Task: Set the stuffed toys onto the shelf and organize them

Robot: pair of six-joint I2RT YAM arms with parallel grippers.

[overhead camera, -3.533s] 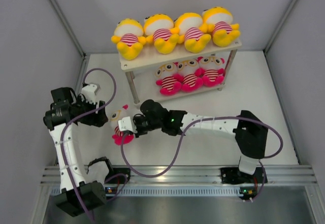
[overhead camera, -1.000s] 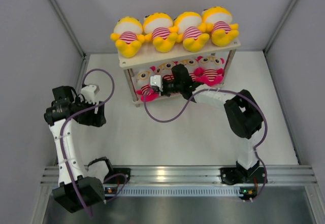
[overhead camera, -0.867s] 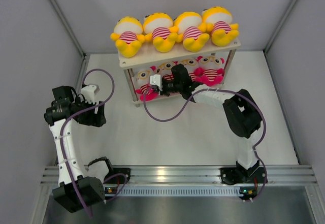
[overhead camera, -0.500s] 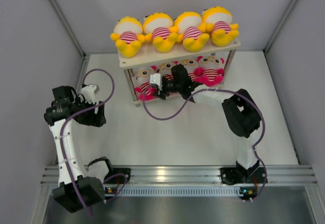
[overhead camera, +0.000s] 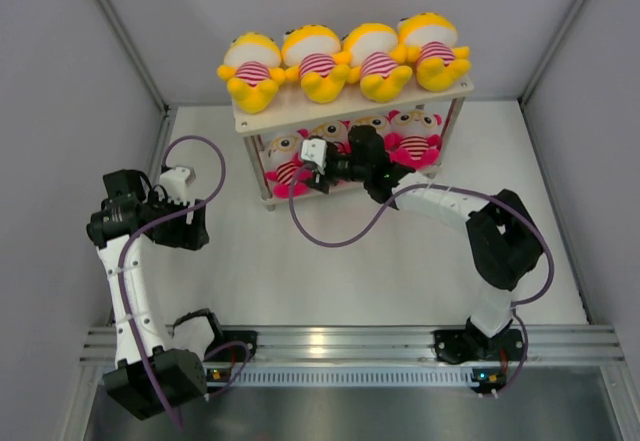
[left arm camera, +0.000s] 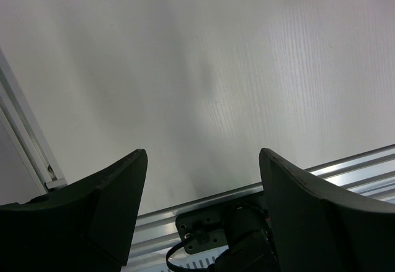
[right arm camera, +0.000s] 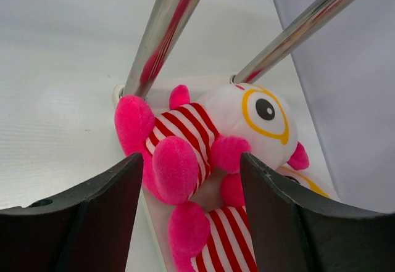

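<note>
Several yellow stuffed toys (overhead camera: pixel 315 61) lie in a row on the top board of the shelf (overhead camera: pixel 350 107). Pink stuffed toys fill the lower tier; the leftmost one (overhead camera: pixel 284 166) (right arm camera: pixel 185 142) lies on its back on the lower board (right arm camera: pixel 149 222), against another pink toy (right arm camera: pixel 225 238). My right gripper (overhead camera: pixel 306 169) (right arm camera: pixel 191 161) is open just in front of the leftmost pink toy, its fingers on either side of the toy's legs and apart from them. My left gripper (overhead camera: pixel 192 229) (left arm camera: pixel 202 155) hangs open and empty at the left of the table.
Two metal shelf legs (right arm camera: pixel 163 31) (right arm camera: pixel 302 25) rise just to the left of the leftmost toy. The right arm's elbow (overhead camera: pixel 500 236) and a purple cable (overhead camera: pixel 340 241) lie over the white table. Grey walls enclose three sides. An aluminium rail (left arm camera: pixel 185 201) runs along the near edge.
My right gripper has opened and let go of the pink toy at the left end of the lower tier, then drawn back slightly. The left arm has not moved.
</note>
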